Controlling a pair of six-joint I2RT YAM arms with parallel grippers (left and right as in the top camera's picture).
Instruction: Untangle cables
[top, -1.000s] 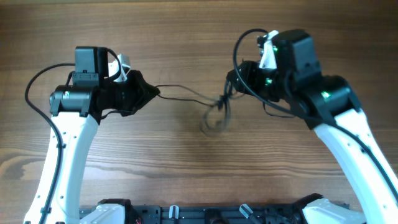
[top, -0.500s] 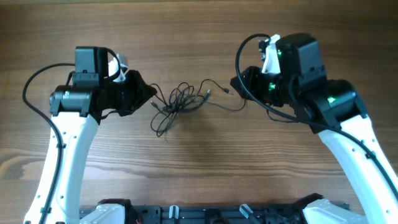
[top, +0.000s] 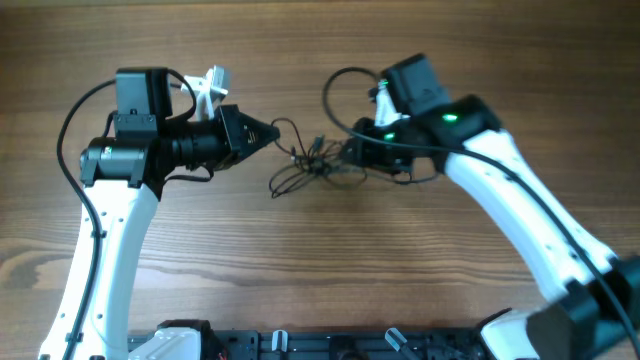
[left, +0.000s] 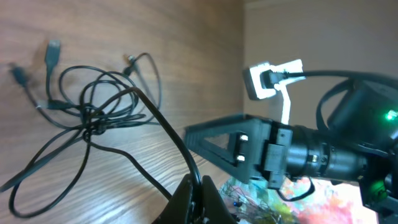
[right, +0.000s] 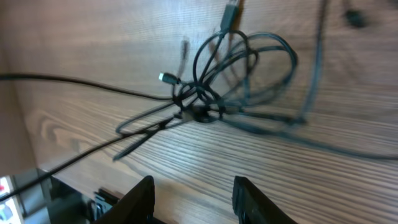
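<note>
On wood table (top: 320, 260): released with right gripper (right: 194, 186), now open, empty; still pinching one of the cables (left: 93, 118) with left gripper (left: 194, 186). Slack again, no progress.

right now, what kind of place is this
Probably a robotics lab bench rather than a home: two white robot arms mounted at the edge of a wooden table, with a tangle of thin cables between them.

Overhead: cables (top: 305, 165) too thin for me to count strands. Right arm (top: 560, 270) cut off at the lower right corner. Left wrist: left gripper (left: 196, 190) cropped at the bottom edge; far plugs (left: 53, 48) blurred. Right wrist: right gripper (right: 193, 186) cropped below; two strands run off the left edge, right-hand loops smeared.
</note>
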